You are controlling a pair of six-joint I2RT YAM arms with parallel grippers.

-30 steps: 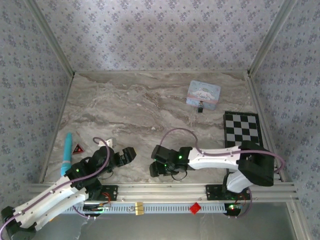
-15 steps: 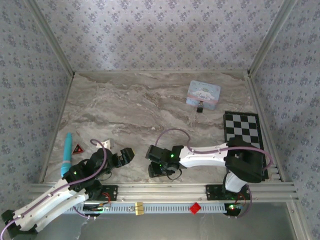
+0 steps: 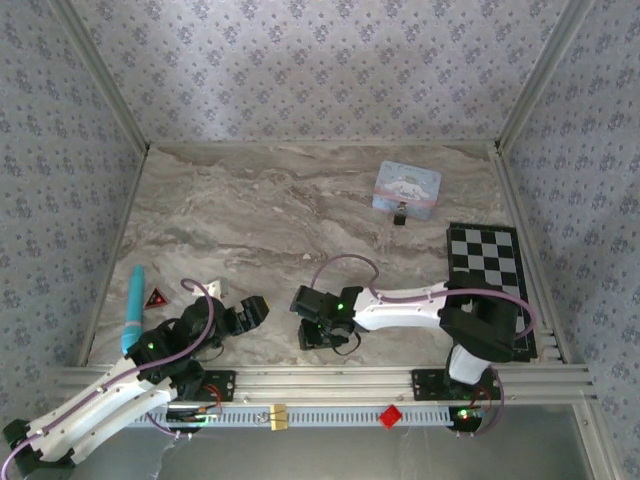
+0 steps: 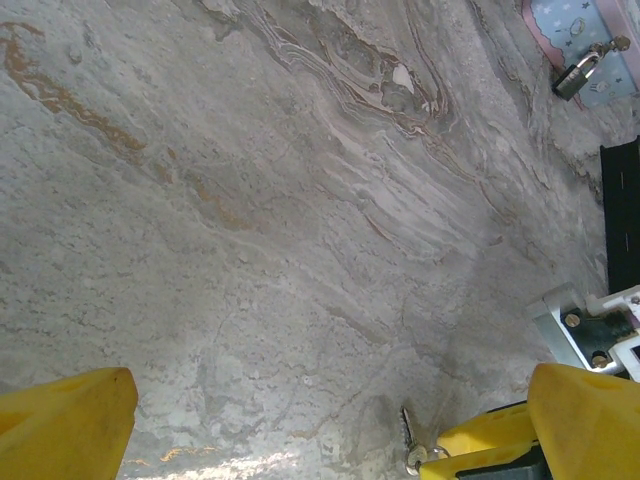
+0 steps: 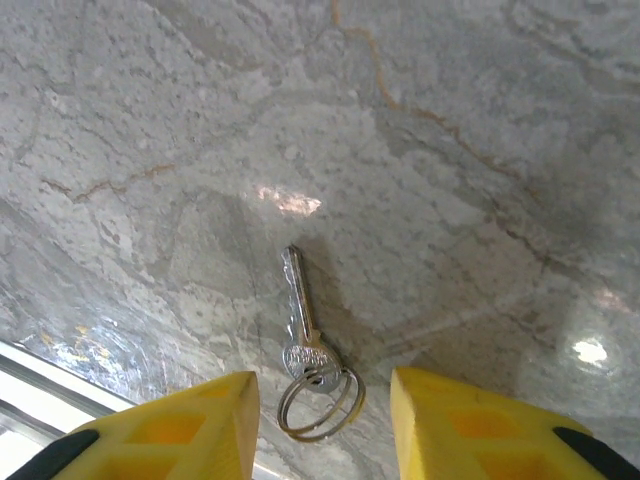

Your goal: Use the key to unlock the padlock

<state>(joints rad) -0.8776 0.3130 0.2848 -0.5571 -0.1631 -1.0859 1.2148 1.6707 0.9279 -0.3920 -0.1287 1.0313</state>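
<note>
The padlock (image 3: 400, 215) is tiny and dark. It sits far back on the right side of the worktop (image 3: 260, 230), not far from the far right corner. It touches the near side of a pale blue tin (image 3: 407, 187) with a cartoon picture on its lid. From the left wrist camera the padlock (image 4: 578, 75) lies tilted at the edge of the tin (image 4: 590, 25).

The key (image 5: 303, 320) is well apart from the padlock, close to the near edge of the worktop. It is silver and lies flat on the stone. A thin metal ring (image 5: 320, 400) hangs on its round end.

The right hand (image 5: 320, 395) is low over the key. Its two yellow fingers (image 5: 180, 430) are spread apart, one on each side of the ring. They do not touch the key. From above, the right hand (image 3: 315, 325) is near the middle of the near edge.

The left hand (image 3: 250, 312) is just beside it, toward the left. Its yellow fingers (image 4: 65, 425) are spread wide and hold nothing.

A black and white checkered board (image 3: 485, 260) lies along the right edge. A blue stick (image 3: 134, 305) and a small red triangle (image 3: 156, 298) lie by the left edge.
</note>
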